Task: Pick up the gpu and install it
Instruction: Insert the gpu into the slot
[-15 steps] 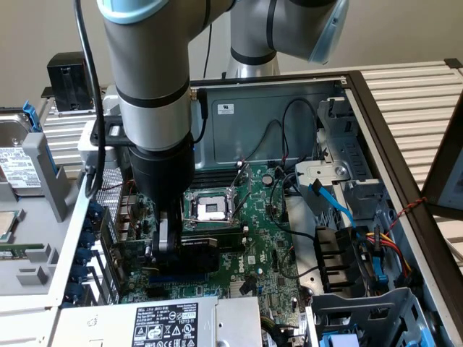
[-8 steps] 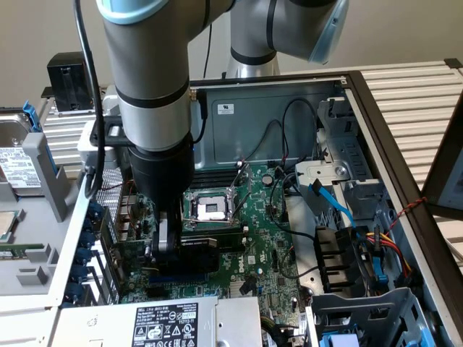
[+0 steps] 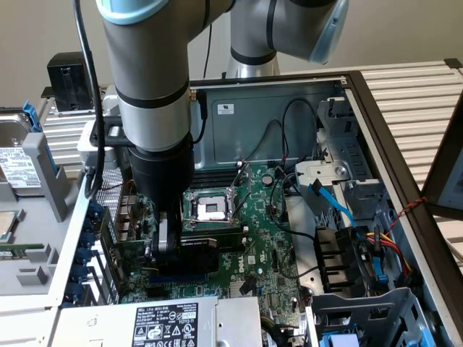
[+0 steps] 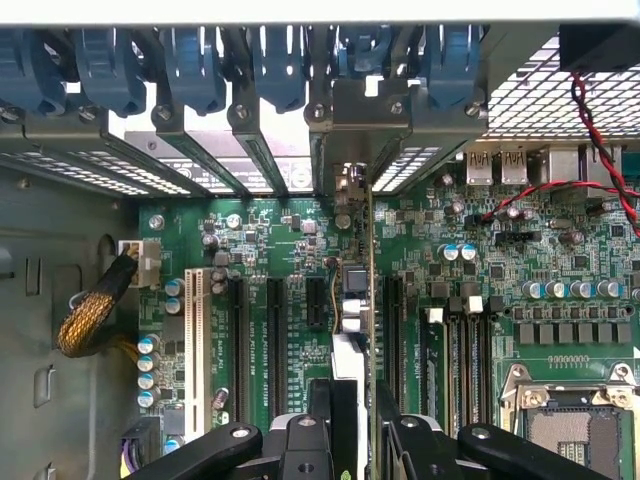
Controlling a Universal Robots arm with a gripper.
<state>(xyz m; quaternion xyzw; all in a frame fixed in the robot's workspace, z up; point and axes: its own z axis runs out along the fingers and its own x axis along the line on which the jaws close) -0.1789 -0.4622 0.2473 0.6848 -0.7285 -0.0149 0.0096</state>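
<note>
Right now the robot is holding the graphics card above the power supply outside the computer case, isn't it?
Not quite. The tool holds the gpu inside the open case, low over the motherboard and its expansion slots, as the exterior view shows. The power supply lies nearer the camera.

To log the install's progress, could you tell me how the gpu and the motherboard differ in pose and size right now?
The gpu stands on edge, gripped between the fingers; the motherboard lies flat in the case. The gpu is a small card; the motherboard is far larger. Both are circuit boards.
</note>
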